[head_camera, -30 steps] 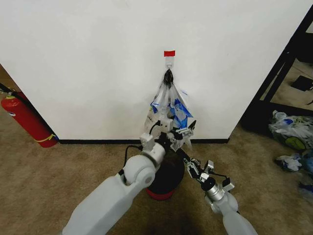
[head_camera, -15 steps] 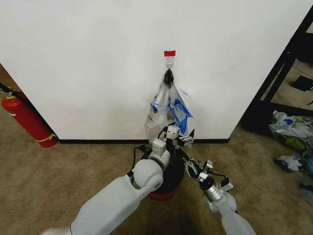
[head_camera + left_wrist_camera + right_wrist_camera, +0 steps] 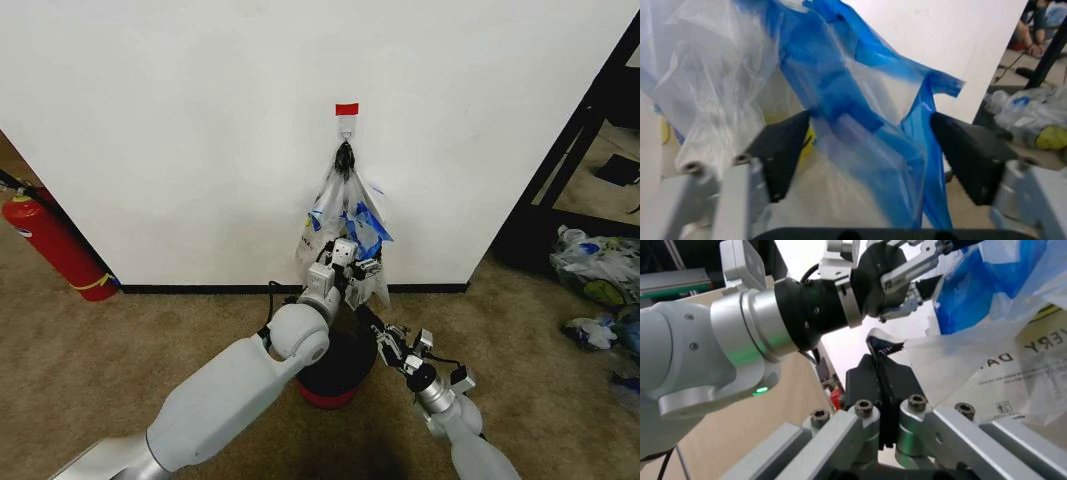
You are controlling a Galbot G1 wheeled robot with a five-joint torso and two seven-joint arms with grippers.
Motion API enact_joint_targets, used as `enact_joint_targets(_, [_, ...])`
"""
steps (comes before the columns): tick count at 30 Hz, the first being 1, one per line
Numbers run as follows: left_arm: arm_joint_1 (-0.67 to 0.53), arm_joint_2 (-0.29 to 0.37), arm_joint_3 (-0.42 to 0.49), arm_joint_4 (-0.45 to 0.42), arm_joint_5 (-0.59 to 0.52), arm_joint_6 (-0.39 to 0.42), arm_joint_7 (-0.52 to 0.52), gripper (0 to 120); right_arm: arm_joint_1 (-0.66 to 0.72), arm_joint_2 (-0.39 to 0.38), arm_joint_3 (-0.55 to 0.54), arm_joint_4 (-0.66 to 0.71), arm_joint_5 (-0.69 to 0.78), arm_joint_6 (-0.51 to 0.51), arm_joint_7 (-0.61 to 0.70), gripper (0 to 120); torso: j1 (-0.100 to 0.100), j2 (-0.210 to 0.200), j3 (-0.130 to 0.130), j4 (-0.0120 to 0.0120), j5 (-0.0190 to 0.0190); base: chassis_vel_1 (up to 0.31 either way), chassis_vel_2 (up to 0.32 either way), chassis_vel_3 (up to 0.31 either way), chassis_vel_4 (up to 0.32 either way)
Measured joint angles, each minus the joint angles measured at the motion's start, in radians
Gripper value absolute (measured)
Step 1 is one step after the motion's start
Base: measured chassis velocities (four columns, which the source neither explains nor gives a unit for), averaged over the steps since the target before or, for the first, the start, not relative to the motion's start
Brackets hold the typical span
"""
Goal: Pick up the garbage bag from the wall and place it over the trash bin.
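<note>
Left gripper (image 3: 870, 150) jaws apart around blue-patched garbage bag (image 3: 345, 225) at wall (image 3: 180, 120) hook. Right gripper (image 3: 883, 390) closed, above trash bin (image 3: 335, 370). Risk: neighbouring bags caught too.

I see a plain white wall (image 3: 180, 140) with a black baseboard (image 3: 200, 289) above brown carpet (image 3: 90, 370). Left of the wall stands a red fire extinguisher (image 3: 55, 245); right of the wall, a black shelf frame (image 3: 570, 170) and stuffed clear bags (image 3: 592, 270).
</note>
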Motion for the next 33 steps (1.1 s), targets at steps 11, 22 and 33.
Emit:
enact_joint_targets(11, [0.006,-0.001,-0.034,-0.019,-0.054,-0.015,0.022,31,-0.002,0.000,0.009,-0.010,-0.008,0.008,0.000,0,0.000,0.000,0.000,0.0000,0.0000,0.000,0.000,0.000,0.000])
enact_joint_targets(22, [0.025,0.009,-0.054,-0.070,-0.057,-0.013,0.030,0,0.000,-0.001,0.020,-0.028,-0.013,0.014,0.006,0,0.000,0.000,0.000,0.0000,0.0000,0.000,0.000,0.000,0.000])
enact_joint_targets(33, [0.058,0.035,-0.099,-0.121,-0.076,-0.052,0.082,0,-0.005,-0.020,0.035,-0.030,-0.009,0.043,0.033,0,0.000,0.000,0.000,0.0001,0.0001,0.000,0.000,0.000,0.000])
